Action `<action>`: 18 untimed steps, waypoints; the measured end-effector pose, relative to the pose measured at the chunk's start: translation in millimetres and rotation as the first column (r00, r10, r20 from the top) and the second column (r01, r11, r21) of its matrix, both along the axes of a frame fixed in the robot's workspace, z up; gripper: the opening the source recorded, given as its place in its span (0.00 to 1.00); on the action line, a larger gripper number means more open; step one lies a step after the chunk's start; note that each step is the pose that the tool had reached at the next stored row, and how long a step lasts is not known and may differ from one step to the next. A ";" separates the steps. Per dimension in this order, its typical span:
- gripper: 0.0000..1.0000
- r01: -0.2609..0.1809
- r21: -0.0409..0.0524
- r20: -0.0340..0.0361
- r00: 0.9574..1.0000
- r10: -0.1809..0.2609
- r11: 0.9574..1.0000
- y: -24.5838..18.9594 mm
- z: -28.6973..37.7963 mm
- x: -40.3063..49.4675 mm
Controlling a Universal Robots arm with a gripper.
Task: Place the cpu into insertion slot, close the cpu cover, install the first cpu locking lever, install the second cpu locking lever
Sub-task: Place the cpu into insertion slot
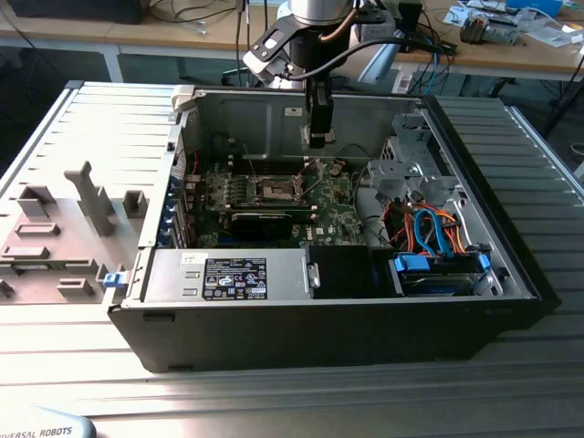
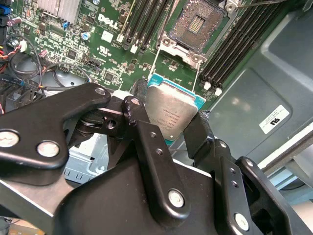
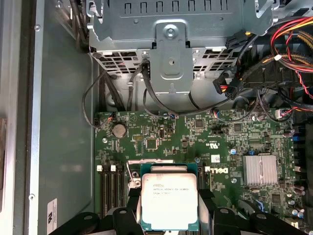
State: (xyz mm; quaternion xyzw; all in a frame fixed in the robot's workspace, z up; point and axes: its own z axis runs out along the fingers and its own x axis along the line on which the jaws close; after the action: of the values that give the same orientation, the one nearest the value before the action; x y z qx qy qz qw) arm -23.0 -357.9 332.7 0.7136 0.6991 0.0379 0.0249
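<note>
Chip in hand above an open computer case (image 1: pixel 319 338): reading across from the exterior view's left, you see a grey fixture tray (image 1: pixel 55 237) on the slatted table (image 1: pixel 529 383). Next comes the label-covered power supply (image 1: pixel 228 274) at the case's near wall, then the insertion slot (image 1: pixel 276 189) lying uncovered on the green motherboard (image 1: pixel 338 196). Up and towards the exterior view's right of the slot, the gripper (image 1: pixel 317 137) hangs over the board, clear of it. Blue and orange cables (image 1: pixel 438 228) crowd the far right.

In both wrist views the black fingers (image 3: pixel 131 203) are clamped on two opposite edges of the cpu (image 3: pixel 169 200). Its dull metal top faces the cameras, and the slot shows bare beyond it, apart from the chip.

You are handling something light, thin and rigid, so weight should not trouble you. Slip may, since the lid looks smooth and the grip sits only on narrow edges. Treat it as fragile: the underside and the slot's contacts would likely suffer from a tilted or forced landing. The edges, as taken now, look the right place to hold it
</note>
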 end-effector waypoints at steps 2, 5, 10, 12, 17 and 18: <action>0.54 0.002 0.000 0.000 1.000 -0.002 1.000 0.0 0.0 0.0; 0.54 0.005 0.000 0.000 1.000 -0.005 1.000 0.0 0.0 0.0; 0.54 0.009 0.000 0.000 1.000 -0.009 1.000 0.0 0.0 0.0; 0.54 0.011 0.000 0.000 1.000 -0.011 1.000 0.0 0.0 0.0; 0.54 0.018 0.000 0.000 1.000 -0.018 1.000 0.0 0.0 0.0; 0.54 0.019 0.000 0.000 1.000 -0.019 1.000 0.0 0.0 0.0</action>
State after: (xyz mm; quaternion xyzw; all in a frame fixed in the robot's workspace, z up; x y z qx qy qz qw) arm -23.0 -357.9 332.7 0.7201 0.6924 0.0376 0.0252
